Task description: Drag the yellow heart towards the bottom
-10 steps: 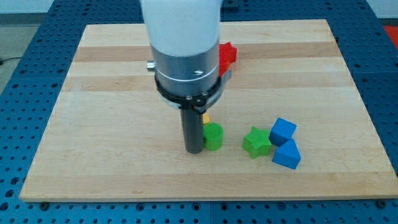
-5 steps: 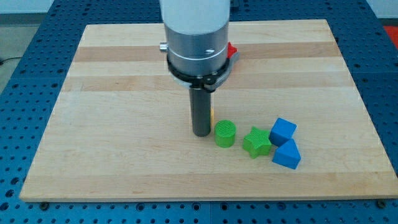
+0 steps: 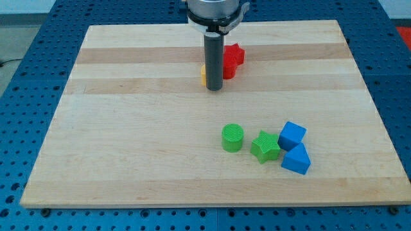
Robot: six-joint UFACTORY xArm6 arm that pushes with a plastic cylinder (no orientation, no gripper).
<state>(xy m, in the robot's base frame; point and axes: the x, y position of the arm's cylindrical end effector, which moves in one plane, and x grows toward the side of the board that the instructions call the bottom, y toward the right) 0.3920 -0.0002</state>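
Seven blocks show on the tabletop (image 3: 128,128), and my tip (image 3: 214,89) sits by the upper three of them. The tool is a plain dark rod with nothing to open or close, and it has hold of nothing; it stands upright with its lower end on the wood.

Just behind the rod, peeking out on its left side, is the yellow heart (image 3: 203,75). Only a sliver of it shows, so its shape cannot be made out, nor whether the rod touches it. Behind the rod and to its right lie two red blocks (image 3: 233,58), a round one partly covered by the rod and a star behind it; the round one sits close against the yellow one as far as the view lets me judge.

Well apart from my tip, towards the view's bottom and right, four more blocks form a loose cluster. The green cylinder (image 3: 232,137) is nearest to the tip. To its right comes the green star (image 3: 264,146), then the blue cube (image 3: 292,135) touching or almost touching the star's right side. Below the cube, against it, lies the blue triangle (image 3: 296,160).
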